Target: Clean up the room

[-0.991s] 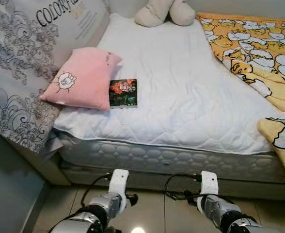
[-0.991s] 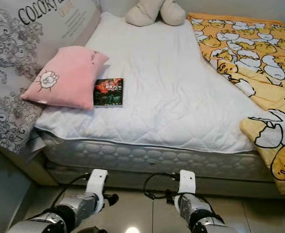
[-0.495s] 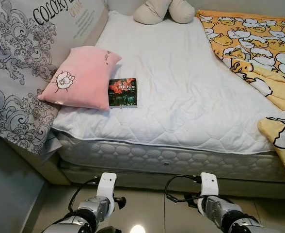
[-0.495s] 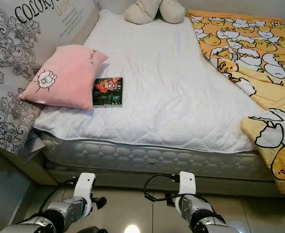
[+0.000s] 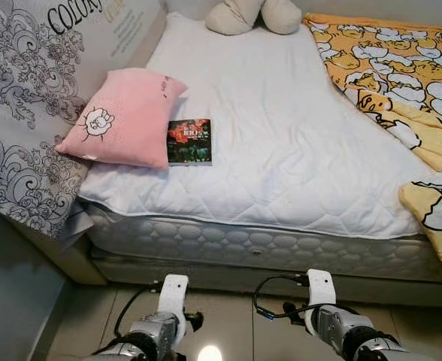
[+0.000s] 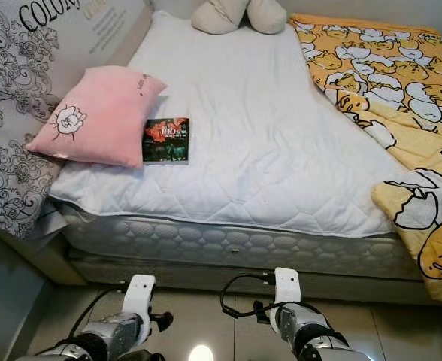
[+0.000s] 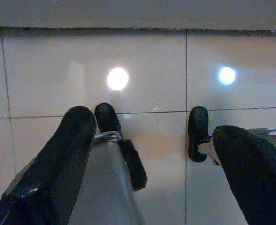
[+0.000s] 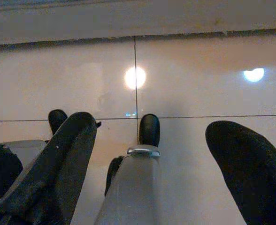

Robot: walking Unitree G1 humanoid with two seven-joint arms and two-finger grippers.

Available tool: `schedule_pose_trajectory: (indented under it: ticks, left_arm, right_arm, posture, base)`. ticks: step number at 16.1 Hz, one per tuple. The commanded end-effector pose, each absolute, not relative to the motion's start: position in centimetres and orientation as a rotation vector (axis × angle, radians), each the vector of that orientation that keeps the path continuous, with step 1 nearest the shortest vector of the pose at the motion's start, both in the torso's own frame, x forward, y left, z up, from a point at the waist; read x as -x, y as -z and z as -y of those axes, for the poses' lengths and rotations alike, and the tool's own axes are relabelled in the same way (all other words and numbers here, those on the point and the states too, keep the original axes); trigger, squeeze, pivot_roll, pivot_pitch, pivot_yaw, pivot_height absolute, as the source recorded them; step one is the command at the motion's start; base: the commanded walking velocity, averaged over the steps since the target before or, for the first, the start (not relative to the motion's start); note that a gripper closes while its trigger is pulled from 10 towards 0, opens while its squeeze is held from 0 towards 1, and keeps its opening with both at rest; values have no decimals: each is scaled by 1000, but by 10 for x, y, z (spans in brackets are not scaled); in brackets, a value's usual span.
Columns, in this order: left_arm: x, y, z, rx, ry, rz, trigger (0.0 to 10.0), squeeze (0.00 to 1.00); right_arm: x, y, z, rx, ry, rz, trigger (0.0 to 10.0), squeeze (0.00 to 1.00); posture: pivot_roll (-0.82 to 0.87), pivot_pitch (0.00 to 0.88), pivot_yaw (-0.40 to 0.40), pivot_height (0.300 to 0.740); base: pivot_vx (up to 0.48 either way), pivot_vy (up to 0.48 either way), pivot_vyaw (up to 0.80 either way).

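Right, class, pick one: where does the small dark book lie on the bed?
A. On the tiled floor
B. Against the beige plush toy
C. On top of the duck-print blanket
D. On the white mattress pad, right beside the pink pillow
D: the book lies flat on the white mattress pad, its edge against the pink pillow.

The bed (image 5: 281, 173) lies ahead at twelve o'clock, with the pillow (image 5: 123, 116) on it at ten o'clock against the headboard (image 5: 25, 113), and the book (image 5: 190, 141) just beside the pillow toward eleven o'clock, touching its edge. The plush toy (image 5: 252, 15) sits at the far end at twelve o'clock, and the blanket (image 5: 401, 90) covers the bed's side from one to three o'clock. The tiled floor (image 5: 236, 331) lies at six o'clock, before the bed.
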State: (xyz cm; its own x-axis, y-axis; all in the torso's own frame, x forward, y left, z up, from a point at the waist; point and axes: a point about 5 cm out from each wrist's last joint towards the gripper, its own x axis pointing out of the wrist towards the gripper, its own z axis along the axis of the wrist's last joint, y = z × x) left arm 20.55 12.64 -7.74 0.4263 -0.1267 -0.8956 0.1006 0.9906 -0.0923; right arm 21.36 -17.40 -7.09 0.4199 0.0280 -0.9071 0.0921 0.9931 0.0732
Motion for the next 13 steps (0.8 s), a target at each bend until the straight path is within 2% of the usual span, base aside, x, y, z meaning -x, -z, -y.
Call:
schedule_pose_trajectory:
  ticks: [1, 8, 13]
  left_arm:
    - [-206, 77, -127, 16, 142, -1122, 10000, 0]
    - [-213, 73, -136, 13, 157, -1096, 10000, 0]
    - [-217, 71, -134, -6, 182, -1088, 10000, 0]
  right_arm:
    - [-217, 69, 174, -112, 32, -1134, 10000, 0]
    - [-216, 70, 171, -104, 22, -1144, 10000, 0]
    - [-219, 68, 171, -167, 45, -1131, 10000, 0]
  posture:
    - [-108, 0, -7, 740]
    - [-91, 0, -16, 740]
    - [-109, 0, 8, 740]
  base:
    - [0, 0, 0]
    - [0, 0, 0]
    - [0, 0, 0]
